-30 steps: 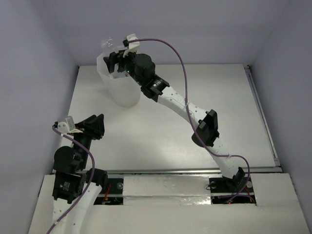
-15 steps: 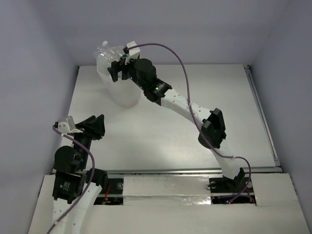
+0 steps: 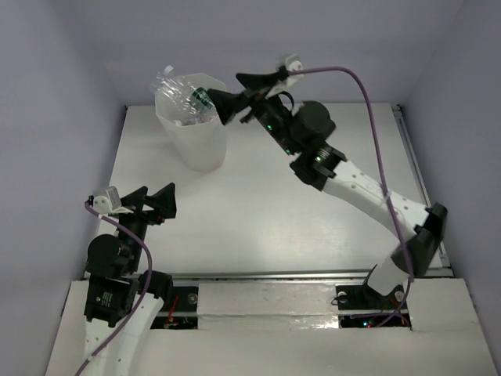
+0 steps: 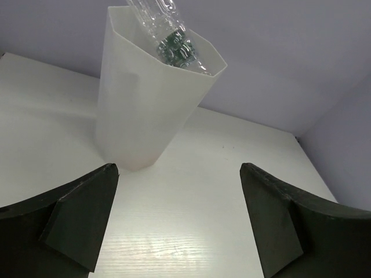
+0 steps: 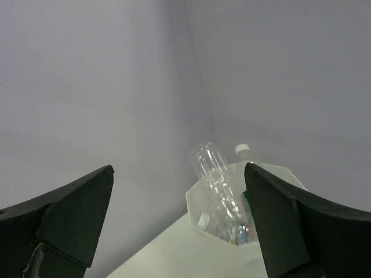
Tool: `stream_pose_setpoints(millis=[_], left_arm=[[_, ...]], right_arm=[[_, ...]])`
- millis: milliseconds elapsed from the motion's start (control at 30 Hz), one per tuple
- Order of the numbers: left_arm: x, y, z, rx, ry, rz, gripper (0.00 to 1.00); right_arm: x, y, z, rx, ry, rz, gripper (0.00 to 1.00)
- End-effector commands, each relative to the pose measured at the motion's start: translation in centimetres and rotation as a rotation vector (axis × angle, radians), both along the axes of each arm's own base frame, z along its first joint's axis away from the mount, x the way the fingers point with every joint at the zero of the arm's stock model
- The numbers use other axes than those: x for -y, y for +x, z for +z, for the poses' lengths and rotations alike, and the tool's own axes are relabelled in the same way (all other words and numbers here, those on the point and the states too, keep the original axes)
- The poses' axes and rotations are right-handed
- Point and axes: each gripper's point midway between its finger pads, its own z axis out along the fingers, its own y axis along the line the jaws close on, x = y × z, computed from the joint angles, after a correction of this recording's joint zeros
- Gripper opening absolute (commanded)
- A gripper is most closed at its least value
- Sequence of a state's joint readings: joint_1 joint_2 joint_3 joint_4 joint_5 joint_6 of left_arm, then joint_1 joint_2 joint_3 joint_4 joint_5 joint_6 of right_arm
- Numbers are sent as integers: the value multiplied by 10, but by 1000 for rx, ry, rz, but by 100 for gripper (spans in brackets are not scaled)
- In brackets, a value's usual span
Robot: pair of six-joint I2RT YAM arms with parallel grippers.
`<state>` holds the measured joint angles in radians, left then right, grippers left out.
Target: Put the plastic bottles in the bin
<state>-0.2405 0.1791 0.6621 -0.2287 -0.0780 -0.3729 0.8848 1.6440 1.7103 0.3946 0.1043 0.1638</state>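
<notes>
The bin [image 3: 194, 141], a tall translucent white container, stands at the table's far left and holds several plastic bottles. A clear bottle [image 3: 174, 84] sticks up out of its mouth, with a green-labelled one [image 3: 202, 103] beside it. My right gripper [image 3: 225, 88] hangs open and empty just right of the rim, above the table. The right wrist view shows the clear bottle [image 5: 217, 174], a white-capped bottle [image 5: 244, 150] and the bin's rim [image 5: 197, 209] between the fingers. My left gripper [image 3: 158, 189] is open and empty near the front left, facing the bin [image 4: 145, 110].
Lilac walls close in the white table [image 3: 313, 211] at the back and both sides. A metal rail [image 3: 423, 188] runs along the right edge. The bin sits close to the back left corner.
My right gripper has pulled back to the right from over the bin, uncovering the bottles in it. My left gripper's fingers have spread apart; that arm has stayed where it was.
</notes>
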Motion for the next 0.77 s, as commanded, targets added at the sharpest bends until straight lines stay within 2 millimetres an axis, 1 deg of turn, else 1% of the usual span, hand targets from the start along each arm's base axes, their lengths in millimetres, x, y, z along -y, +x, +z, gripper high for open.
stream_pose_setpoints(millis=[0,33,67,100,133,167,200,233,267,300,333,367,400,433,467,500,533,567,600,633,667,733], left_arm=[[6,1,8,36,-4,-29,85],[6,2,9,36,-4,-30,89],[7,2,9,34,-6,-34,90],[8,2,9,33,-10,-39,90],[8,3,9,33,-10,-41,92],[9,2,9,35,-10,-47,93],[10,2,9,35,-9,-50,94],[10,3,10,40,-11,-51,95],[11,3,10,40,-11,-57,96],[12,3,10,38,-10,-62,96],[13,3,11,43,-10,-67,96],[16,4,11,41,-4,-83,96],[20,3,11,43,1,-107,97],[21,3,12,48,1,-113,98],[24,3,14,51,-1,-126,98],[25,2,16,56,-5,-135,98],[27,2,21,77,-11,-145,98],[30,1,24,86,-15,-164,99],[33,2,24,87,-26,-175,99],[34,2,29,104,-34,-182,99],[37,6,26,91,-36,-194,99],[39,10,26,77,-49,-199,99]], right_arm=[[44,-27,11,28,130,-35,99],[56,-33,7,22,148,-43,96],[86,-54,26,40,220,-44,90],[96,-53,-5,-9,221,-79,83],[111,-60,-10,-21,251,-92,68],[127,-68,-14,-41,295,-101,58],[162,-81,-26,-58,359,-148,49],[180,-88,-32,-71,400,-173,36],[197,-94,-38,-79,426,-203,32],[222,-94,-49,-110,466,-280,30],[252,-108,-62,-115,504,-324,27],[269,-112,-71,-132,533,-366,24],[291,-111,-88,-180,555,-452,21],[316,-123,-98,-182,600,-484,20],[327,-128,-105,-192,616,-509,21],[339,-128,-119,-220,616,-559,21],[346,-132,-123,-227,627,-569,27],[357,-140,-125,-222,657,-568,31],[359,-140,-130,-234,641,-580,33],[362,-142,-130,-236,643,-578,40],[364,-145,-127,-233,649,-573,43],[362,-144,-127,-239,614,-578,50]])
